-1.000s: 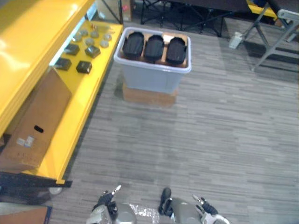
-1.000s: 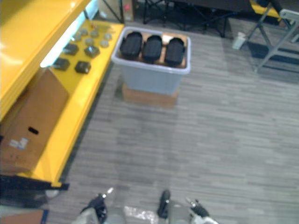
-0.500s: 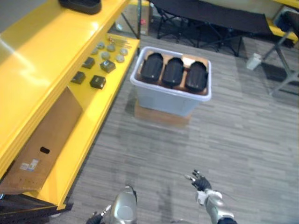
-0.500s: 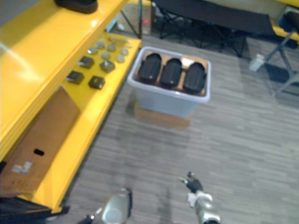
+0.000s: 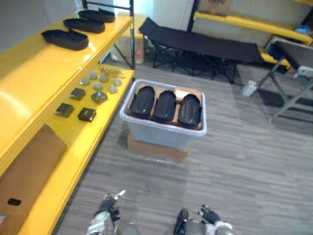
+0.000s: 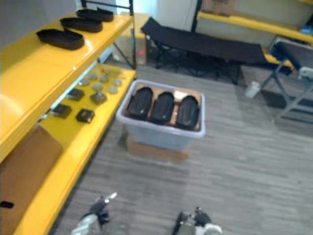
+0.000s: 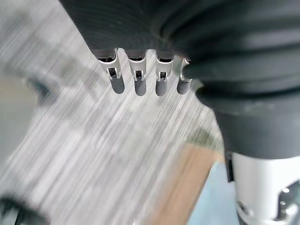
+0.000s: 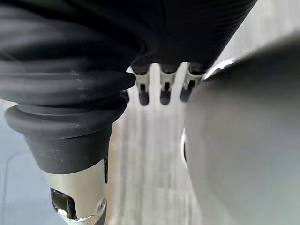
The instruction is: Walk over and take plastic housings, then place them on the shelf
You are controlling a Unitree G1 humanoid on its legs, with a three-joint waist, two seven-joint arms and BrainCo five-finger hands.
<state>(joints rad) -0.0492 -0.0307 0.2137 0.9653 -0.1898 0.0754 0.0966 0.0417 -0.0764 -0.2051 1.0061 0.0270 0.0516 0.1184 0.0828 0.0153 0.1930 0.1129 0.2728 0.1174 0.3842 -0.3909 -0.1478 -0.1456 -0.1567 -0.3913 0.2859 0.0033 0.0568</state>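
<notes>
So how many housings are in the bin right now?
3, side by side in the grey bin: left housing, middle housing, right housing. Others may lie hidden underneath.

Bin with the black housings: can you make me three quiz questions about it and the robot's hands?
1. Where does the bin stand? A on a table B on a cardboard box C on a cart
2. How many black housings lie in it? A two B three C five
3. What do the left hand and right hand hold? A nothing B a housing each C the bin
Answers: B, the brown box shows under the bin; B, three side by side; A, straight fingers, nothing in them.
</notes>
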